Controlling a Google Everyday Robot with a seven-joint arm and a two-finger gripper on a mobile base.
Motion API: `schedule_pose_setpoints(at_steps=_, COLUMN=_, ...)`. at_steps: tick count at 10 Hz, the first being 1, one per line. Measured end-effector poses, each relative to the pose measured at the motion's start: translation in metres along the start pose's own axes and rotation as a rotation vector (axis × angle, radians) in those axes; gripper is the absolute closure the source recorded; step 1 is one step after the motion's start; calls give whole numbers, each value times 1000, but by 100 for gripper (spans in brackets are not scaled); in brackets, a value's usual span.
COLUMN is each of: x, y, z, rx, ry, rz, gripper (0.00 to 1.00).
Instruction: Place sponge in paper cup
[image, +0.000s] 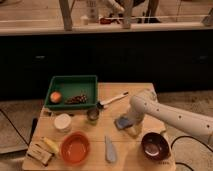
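A: Findings?
B: Wide-open gripper (129, 124) over the sponge (120, 123), which is flat on the table. The cup (63, 121) is at its nine o'clock.
A: Hazards?
B: A shallow pinch could drop the sponge. The carry could clip the metal cup (92, 115) between.

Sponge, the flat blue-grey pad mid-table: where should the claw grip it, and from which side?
Probably top-down, pinching across the short sides of the flat blue-grey rectangular sponge. It lies flat on the wooden table, so only its thin edges offer purchase. The claw hangs open right beside it.
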Motion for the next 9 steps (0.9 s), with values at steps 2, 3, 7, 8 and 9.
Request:
schedule_pose_setpoints(at_steps=2, x=0, y=0, z=0, rx=-2, ry=3, rz=-10, gripper=20)
schedule_pose_setpoints(at_steps=3, x=0, y=0, z=0, rx=-2, ry=3, rz=-10, gripper=20)
schedule_pose_setpoints(at_steps=7, x=0, y=1, z=0, rx=-3, ry=7, rz=-18, gripper=20)
schedule_pose_setpoints(at_steps=8, x=0, y=1, z=0, rx=-3, ry=8, rz=-20, gripper=20)
schedule_pose_setpoints(at_steps=9, x=0, y=1, z=0, rx=-3, ry=9, rz=-21, gripper=20)
